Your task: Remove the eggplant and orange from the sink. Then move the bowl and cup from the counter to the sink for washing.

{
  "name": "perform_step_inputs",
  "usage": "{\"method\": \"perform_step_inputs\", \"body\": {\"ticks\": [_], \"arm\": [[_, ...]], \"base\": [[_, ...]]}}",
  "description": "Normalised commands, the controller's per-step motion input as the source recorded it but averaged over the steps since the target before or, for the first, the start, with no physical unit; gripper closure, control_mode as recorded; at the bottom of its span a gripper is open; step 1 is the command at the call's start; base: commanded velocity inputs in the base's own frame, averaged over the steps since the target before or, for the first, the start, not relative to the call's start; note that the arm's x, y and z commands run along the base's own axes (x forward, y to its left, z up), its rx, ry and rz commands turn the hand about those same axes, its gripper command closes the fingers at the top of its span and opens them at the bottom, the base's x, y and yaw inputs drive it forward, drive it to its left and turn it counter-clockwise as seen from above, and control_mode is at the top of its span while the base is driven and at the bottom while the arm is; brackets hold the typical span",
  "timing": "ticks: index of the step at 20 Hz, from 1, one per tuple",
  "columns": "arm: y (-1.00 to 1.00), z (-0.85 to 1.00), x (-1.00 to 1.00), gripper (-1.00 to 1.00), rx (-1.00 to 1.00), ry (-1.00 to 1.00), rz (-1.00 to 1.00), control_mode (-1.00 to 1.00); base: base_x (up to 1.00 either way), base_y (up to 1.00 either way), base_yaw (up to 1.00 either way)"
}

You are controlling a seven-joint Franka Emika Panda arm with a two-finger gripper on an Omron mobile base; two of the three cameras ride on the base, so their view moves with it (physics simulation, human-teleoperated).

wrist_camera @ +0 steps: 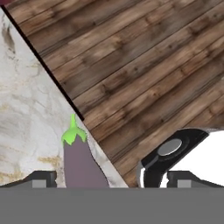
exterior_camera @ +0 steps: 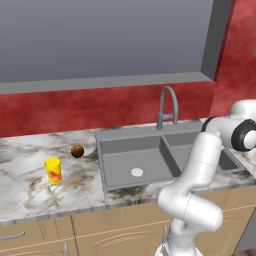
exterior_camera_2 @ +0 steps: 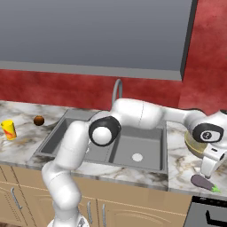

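The purple eggplant lies on the marble counter right of the grey sink, near the counter's front edge. My gripper hangs just above it, open, its fingertips wide apart on either side of the eggplant without touching it. Behind my wrist sits the tan bowl, partly hidden. The brownish orange rests on the counter left of the sink. In front of it stands the yellow cup. Both basins hold nothing.
A curved grey tap rises behind the sink. A grey wall cabinet hangs overhead. A dark stove top adjoins the counter at the right. Wooden floor lies past the counter's edge.
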Motion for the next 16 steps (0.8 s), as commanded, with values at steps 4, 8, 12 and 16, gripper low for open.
{"method": "perform_step_inputs", "body": {"ticks": [4, 8, 12, 16], "arm": [[0.33, 0.2, -0.1, -1.0, 0.02, -0.07, 0.01, -1.0], [0.27, 0.19, -0.05, -1.0, 0.0, -0.13, 0.03, -1.0], [0.24, 0.23, -0.05, -1.0, 0.0, -0.16, 0.03, -1.0], [0.26, 0.22, -0.05, -1.0, 0.0, -0.22, 0.07, -1.0]], "base": [[0.0, 0.0, 0.0], [0.0, 0.0, 0.0], [0.0, 0.0, 0.0], [0.0, 0.0, 0.0]]}}
